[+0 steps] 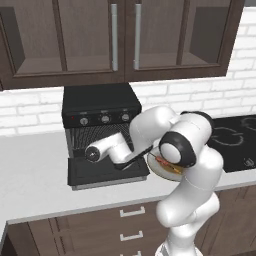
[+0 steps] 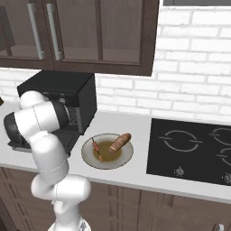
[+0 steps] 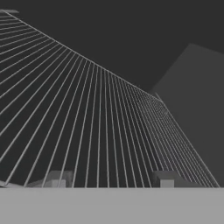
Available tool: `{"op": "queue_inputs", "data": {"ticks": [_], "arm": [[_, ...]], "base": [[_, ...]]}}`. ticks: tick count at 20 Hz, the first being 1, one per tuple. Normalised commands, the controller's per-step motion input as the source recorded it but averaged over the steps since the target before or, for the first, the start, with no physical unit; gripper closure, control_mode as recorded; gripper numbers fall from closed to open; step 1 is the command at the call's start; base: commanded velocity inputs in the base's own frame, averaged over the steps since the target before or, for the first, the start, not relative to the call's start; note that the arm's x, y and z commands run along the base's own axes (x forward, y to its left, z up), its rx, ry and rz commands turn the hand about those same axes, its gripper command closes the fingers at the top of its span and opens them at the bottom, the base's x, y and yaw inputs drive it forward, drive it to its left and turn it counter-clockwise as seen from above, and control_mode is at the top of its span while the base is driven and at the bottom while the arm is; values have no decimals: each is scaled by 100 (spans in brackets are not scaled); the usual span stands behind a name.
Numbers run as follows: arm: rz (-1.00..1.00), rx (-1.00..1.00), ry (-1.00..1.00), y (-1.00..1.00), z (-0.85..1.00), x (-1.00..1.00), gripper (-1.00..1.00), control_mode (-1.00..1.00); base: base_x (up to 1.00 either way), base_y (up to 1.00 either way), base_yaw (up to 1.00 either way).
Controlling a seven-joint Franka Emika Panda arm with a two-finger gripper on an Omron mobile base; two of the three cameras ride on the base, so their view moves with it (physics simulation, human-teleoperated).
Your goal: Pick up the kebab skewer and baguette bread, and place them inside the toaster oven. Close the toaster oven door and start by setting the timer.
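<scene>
gripper [image 3: 109, 180] inside toaster oven [image 1: 100, 107], just above wire rack [image 3: 87, 127] | door [image 1: 107, 172] down, below hand | plate [image 2: 106, 152] w/ skewer [image 2: 96, 149] + baguette [image 2: 119, 142] behind hand, outside oven

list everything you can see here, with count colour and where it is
toaster oven: 1, black, on the counter against the brick wall, left of the plate
toaster oven door: 1, black, dropped open flat in front of the oven
wire rack: 1, pale wires, inside the oven
knobs: 3, grey, in a row on the oven front
plate: 1, grey, on the counter between oven and cooktop
kebab skewer: 1, red and brown, on the plate, left part
baguette bread: 1, golden brown, on the plate's right rim
cooktop: 1, black, right end of the counter
cabinets: dark brown, above the counter
end effector: 1, fingers apart, over the rack
</scene>
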Motion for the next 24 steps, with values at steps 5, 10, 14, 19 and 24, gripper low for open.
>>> {"op": "queue_inputs", "data": {"ticks": [5, 10, 14, 19, 24], "arm": [[-5, 0, 1, 0, 16, -34, 100, -100], [-1, 2, 0, 0, 21, -32, 100, -100], [0, 4, 4, 0, 29, -27, 100, -100], [0, 6, 6, 0, 24, -28, 100, -100], [0, 6, 5, 0, 26, -29, 100, -100]], "base": [[0, 0, 0], [0, 0, 0], [0, 0, 0], [0, 0, 0], [0, 0, 0]]}}
